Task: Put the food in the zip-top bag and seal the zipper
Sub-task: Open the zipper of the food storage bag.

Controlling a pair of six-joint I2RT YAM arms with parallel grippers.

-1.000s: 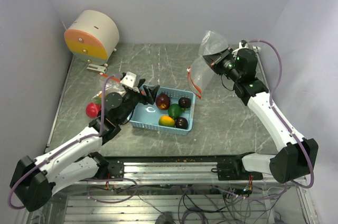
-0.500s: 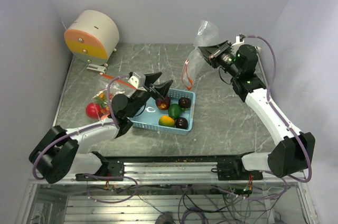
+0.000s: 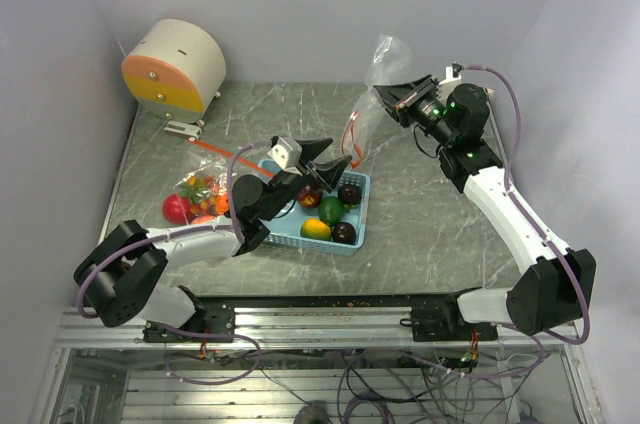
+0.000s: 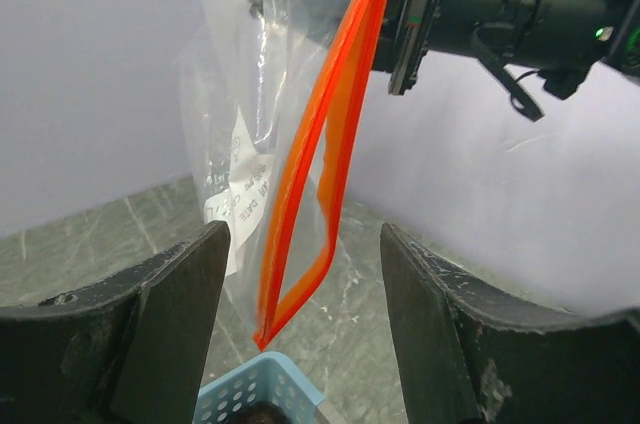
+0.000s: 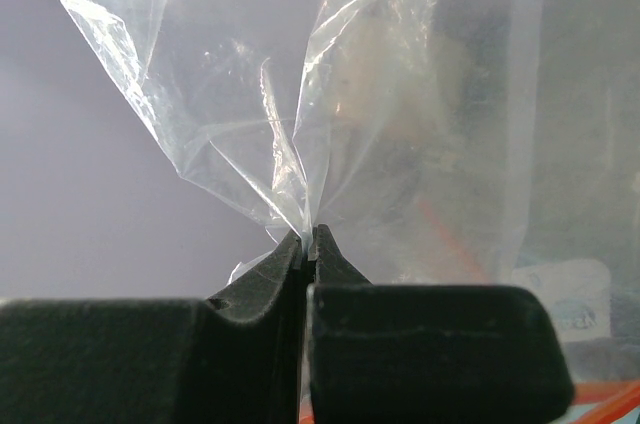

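Swung the wide-open, empty left gripper [image 3: 325,156] above the light blue plastic basket [image 3: 290,240] holding glossy toy food [image 3: 331,210], toward the clear orange-zippered bag [image 3: 372,122] pinched by the right gripper [image 3: 385,94]; risked collapsing its limp mouth.

Place: a robotics lab cell is indicated.
Enclosure: the counter [image 3: 420,229] is boxed by plain pale walls [image 3: 320,4].
Mounting: arms [image 3: 505,209] are bolted to a metal rail [image 3: 330,312].
Wiring: loose cables [image 3: 360,379] are exposed below.

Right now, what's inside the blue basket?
Five pieces show: dark red piece, green piece, yellow-orange piece, rear purple piece, front purple piece. The left arm hides the basket's left side.
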